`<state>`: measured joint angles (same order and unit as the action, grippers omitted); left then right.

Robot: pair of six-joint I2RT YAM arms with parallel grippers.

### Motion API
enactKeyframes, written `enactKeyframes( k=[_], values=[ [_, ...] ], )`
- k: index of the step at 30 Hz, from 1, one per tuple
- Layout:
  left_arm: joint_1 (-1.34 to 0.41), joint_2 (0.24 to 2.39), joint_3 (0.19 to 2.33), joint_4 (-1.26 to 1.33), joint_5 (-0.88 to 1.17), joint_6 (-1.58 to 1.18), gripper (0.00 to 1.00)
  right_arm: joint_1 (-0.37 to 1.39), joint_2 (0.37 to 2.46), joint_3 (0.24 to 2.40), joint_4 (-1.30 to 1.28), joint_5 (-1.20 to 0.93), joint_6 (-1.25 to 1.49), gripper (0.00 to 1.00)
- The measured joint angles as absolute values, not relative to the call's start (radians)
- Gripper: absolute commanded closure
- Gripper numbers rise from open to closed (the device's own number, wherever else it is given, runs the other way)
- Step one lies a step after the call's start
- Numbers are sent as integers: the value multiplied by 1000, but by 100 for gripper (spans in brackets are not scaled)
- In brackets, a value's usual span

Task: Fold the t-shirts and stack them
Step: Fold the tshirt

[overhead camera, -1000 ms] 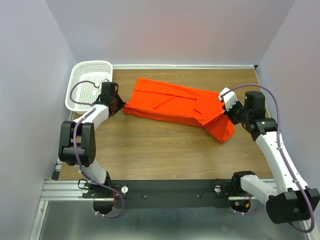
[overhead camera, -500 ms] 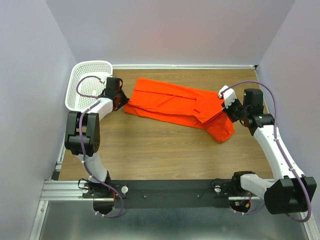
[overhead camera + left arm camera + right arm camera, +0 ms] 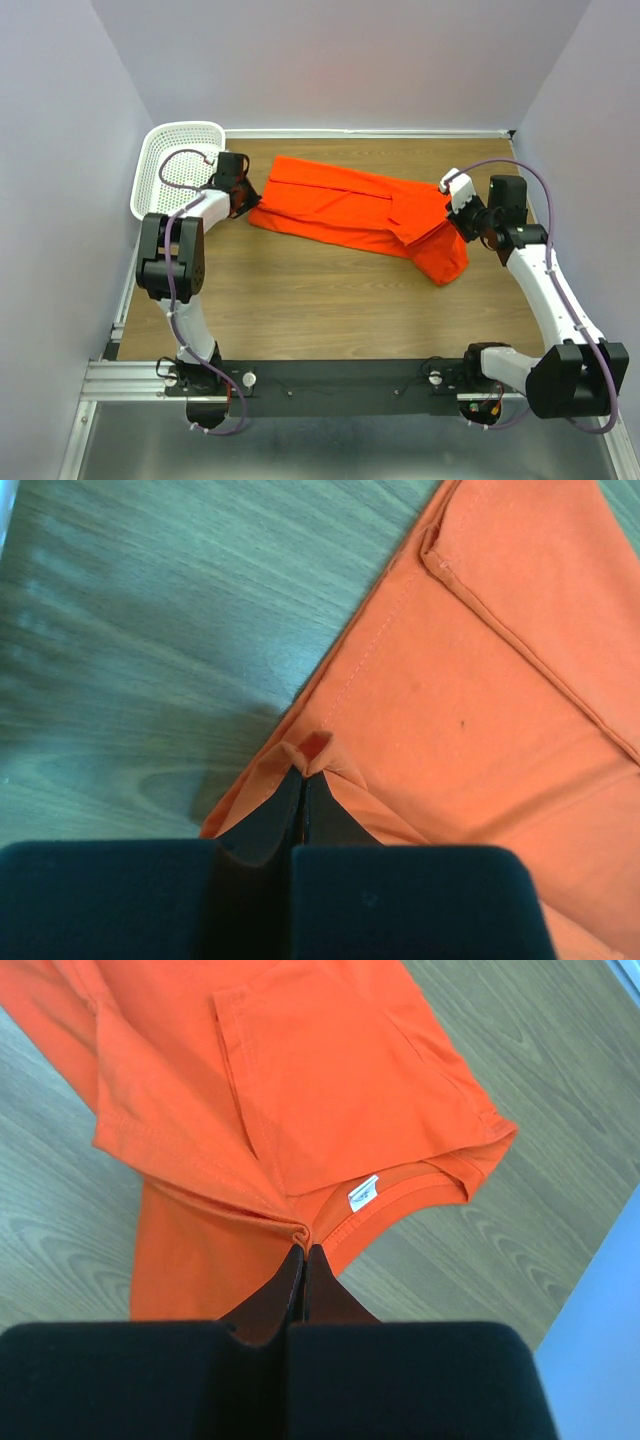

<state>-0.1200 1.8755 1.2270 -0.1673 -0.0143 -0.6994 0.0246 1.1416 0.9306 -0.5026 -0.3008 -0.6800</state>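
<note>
At your far left the white basket (image 3: 175, 185) stands at the table corner. Just beside it, your left gripper (image 3: 303, 778) is closed on a small pinch of the t-shirt (image 3: 480, 680), at its edge. The shirt lies folded long across the back of the wooden table (image 3: 320, 300). At its right end your right gripper (image 3: 303, 1252) is clamped on the fabric near the collar, close to the white tag (image 3: 362, 1192).

- A robotics lab test cell: plain pale walls (image 3: 340, 60) box in a wood-grain tabletop (image 3: 330, 290) at the back, left and right of the frame.
- Along the bottom edge, an aluminium extrusion rail (image 3: 120, 380) and a black base plate (image 3: 340, 375) carry the left arm (image 3: 170, 265) and the right arm (image 3: 550, 300).
- Purple cables (image 3: 545, 192) loop along both arms.
- A white perforated plastic basket (image 3: 185, 127) sits at upper left.
</note>
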Motion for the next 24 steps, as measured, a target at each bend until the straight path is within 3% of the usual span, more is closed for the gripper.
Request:
enactKeyframes(
  k=[3,4,7,11,18,19,24],
  values=[
    [-120,1896,1251,-179,-14,-696,99,17,1160,931,-491,-301,-677,100],
    [-120,1899,1256,-182,-14,-693,92,15,1165,931,-489,-301,-677,99],
    [-120,1919,1287,-186,-14,-681,87,12,1178,931,-482,-301,-674,99],
    [-120,1932,1305,-189,-13,-666,85,12,1196,931,-471,-301,-673,100],
    [-120,1933,1319,-198,14,-635,59,-14,1219,931,-463,-305,-673,99],
    [-120,1933,1319,-198,16,-632,49,-15,1222,931,-463,-305,-673,99],
    [-120,1916,1317,-198,21,-619,44,-18,1239,934,-462,-316,-673,100]
  ],
)
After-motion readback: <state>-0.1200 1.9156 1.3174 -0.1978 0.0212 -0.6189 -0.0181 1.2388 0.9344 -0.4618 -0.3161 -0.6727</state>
